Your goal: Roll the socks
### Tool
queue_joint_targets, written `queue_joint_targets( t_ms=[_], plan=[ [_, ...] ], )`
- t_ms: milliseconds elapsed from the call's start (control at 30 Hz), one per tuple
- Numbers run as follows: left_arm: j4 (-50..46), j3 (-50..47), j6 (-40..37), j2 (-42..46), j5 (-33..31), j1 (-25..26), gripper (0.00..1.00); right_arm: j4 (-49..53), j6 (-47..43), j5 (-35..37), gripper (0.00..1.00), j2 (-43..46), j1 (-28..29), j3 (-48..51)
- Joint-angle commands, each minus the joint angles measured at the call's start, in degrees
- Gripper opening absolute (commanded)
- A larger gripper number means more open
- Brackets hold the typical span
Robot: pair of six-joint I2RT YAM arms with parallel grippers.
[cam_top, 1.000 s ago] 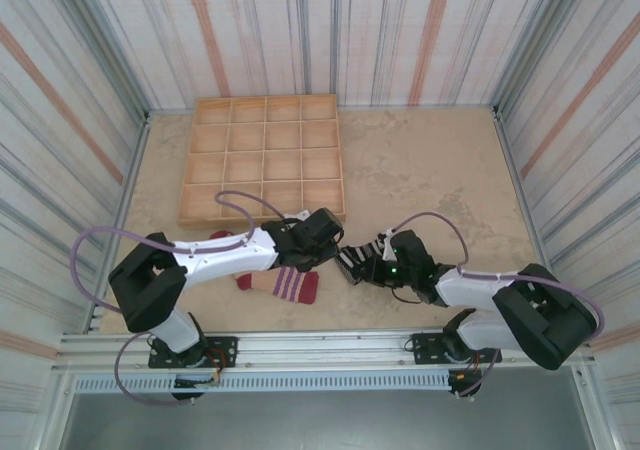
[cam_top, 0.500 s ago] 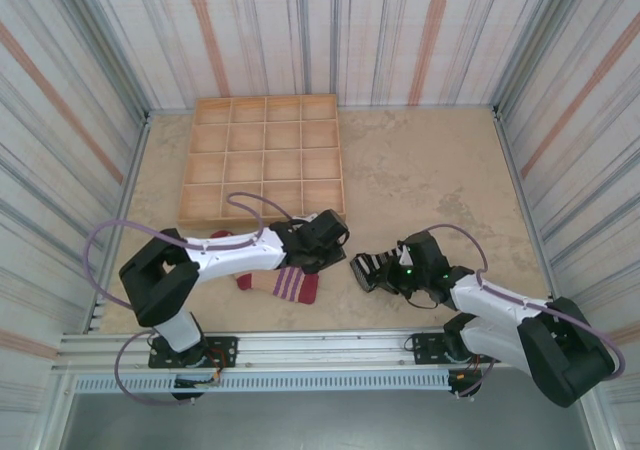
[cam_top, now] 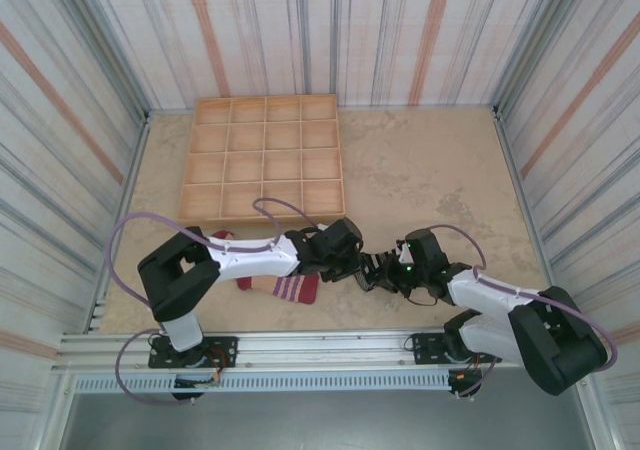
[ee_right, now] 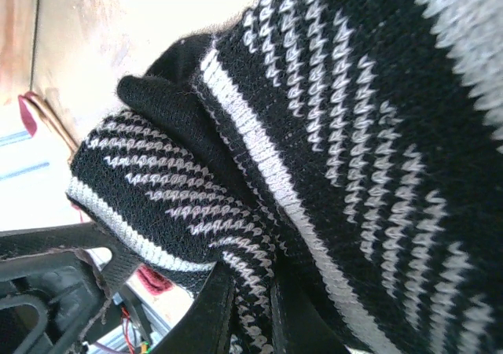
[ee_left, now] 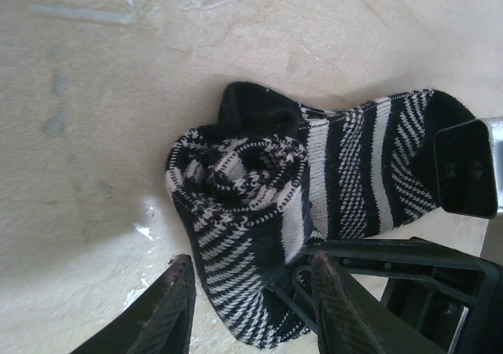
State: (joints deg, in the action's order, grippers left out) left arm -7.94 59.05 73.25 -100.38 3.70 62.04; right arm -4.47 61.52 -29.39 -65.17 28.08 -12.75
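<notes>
Sandy tabletop (cam_top: 430, 170) lay bare right of the wooden tray (cam_top: 262, 217). Nearest, in front of the tray, lay the red-and-beige sock (cam_top: 288, 288). Just beyond it, off the tray's near right corner, the half-rolled black sock (ee_left: 251, 173) sat between the 2 parted fingers of the left gripper (ee_left: 251, 256). The right gripper (cam_top: 372, 270) was clamped on the sock's other end. 0.5 s before, the grippers had stood apart; the left had since closed in.

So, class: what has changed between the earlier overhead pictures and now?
The left claw moved right to the black sock; its jaws stand open around the rolled end. The right claw, gripping that sock, drew back right, then stayed there. The red-and-beige sock and wooden tray stayed put.
</notes>
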Motion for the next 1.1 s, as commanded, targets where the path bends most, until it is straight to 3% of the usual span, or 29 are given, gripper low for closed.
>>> queue_joint_targets(
  t_ms=[0, 333, 800, 967, 1067],
  plan=[
    [1.1, 1.0, -0.5, -2.1, 0.8, 0.2, 0.43, 17.8, 2.6, 8.7, 0.0, -3.3, -0.4, 4.8],
    [3.4, -2.7, 2.4, -1.8, -4.4, 0.4, 0.43, 16.8, 2.6, 8.1, 0.0, -2.8, -0.8, 5.4],
    [-0.4, 0.4, 3.0, -7.2, -3.1, -0.3, 0.42, 15.9, 2.1, 7.0, 0.05, -2.2, -1.4, 5.5],
    [-3.1, 1.5, 2.1, -8.3, -2.4, -1.3, 0.34, 16.2, 1.8, 6.9, 0.12, -0.4, -1.5, 5.6],
    [-3.6, 2.2, 0.5, -8.8, -1.1, -2.2, 0.16, 16.5, 1.4, 6.8, 0.23, 1.0, -1.5, 5.4]
  ],
)
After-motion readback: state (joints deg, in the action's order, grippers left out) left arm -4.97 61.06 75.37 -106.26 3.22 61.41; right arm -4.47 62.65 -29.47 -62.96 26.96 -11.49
